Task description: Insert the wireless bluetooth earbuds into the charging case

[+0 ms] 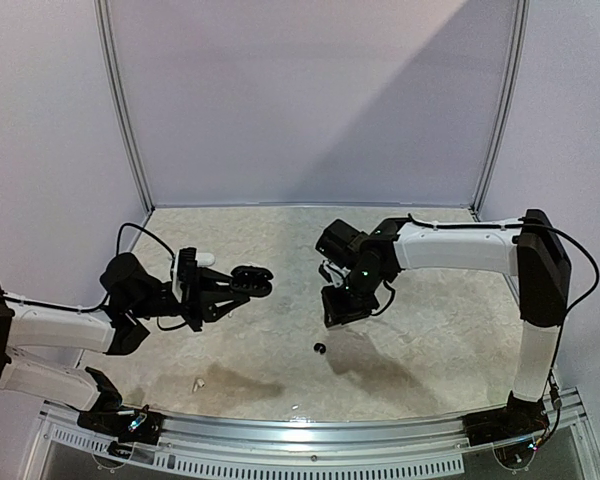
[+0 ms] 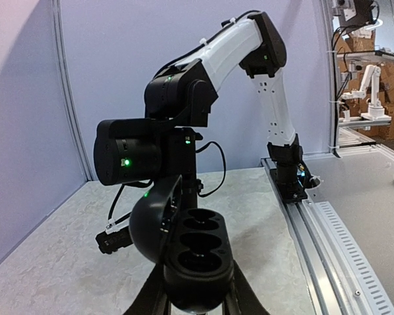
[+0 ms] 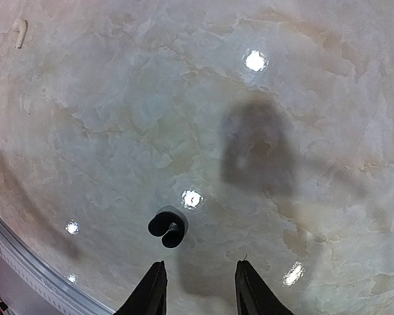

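Earbuds lie loose on the table (image 1: pixel 440 330). A black earbud (image 3: pixel 167 226), small, rounded and glossy, sits in the near middle. A white earbud (image 3: pixel 18 31) with a short stem lies well apart from it, toward the near left.

The right gripper (image 3: pixel 200 266) hangs above the table with its jaws well apart and nothing between them. The black earbud lies just beyond its fingertips, untouched.

The left gripper (image 1: pixel 230 290) is closed on the black charging case (image 2: pixel 197 262), holding it off the table with the lid swung open.

Only the left wrist view shows the dark hollows inside the case, with the right arm (image 2: pixel 249 59) behind it. Only the right wrist view shows the shapes of the two buds, which are mere specks from above.
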### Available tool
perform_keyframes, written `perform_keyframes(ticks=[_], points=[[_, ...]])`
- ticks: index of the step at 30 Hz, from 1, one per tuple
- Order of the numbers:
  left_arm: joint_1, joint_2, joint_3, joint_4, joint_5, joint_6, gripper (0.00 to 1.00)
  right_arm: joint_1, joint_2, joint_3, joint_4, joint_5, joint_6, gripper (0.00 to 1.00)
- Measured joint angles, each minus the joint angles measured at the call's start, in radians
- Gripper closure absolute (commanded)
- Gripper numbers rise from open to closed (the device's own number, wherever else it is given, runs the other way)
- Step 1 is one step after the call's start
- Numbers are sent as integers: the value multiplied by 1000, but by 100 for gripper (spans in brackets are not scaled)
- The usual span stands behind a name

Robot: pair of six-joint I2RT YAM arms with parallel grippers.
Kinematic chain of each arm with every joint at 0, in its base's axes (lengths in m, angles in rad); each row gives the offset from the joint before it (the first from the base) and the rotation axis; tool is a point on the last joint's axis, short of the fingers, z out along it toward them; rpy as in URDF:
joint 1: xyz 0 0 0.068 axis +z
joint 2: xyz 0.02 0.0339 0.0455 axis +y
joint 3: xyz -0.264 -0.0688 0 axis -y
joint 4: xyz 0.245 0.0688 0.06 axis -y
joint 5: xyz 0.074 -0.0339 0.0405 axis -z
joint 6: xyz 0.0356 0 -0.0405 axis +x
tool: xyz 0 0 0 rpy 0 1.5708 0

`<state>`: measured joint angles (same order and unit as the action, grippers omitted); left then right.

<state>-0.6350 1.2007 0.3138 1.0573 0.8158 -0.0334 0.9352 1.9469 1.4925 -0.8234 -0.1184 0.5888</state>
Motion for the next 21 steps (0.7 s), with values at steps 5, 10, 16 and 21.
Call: perform_keyframes(ticks=[5,10,16,21], points=[[0,-28,-17,-1,-9,6,100,6,16,0,0,0,-1,66],[-9,-31,-28,-1,-12,15,100,7,38,0,-1,0,-3,66],[-23,-29,-35,0,-6,23,100,7,47,1,-10,0,-7,66],[-34,-28,-36,1,15,62,100,7,47,1,-18,0,-14,66]])
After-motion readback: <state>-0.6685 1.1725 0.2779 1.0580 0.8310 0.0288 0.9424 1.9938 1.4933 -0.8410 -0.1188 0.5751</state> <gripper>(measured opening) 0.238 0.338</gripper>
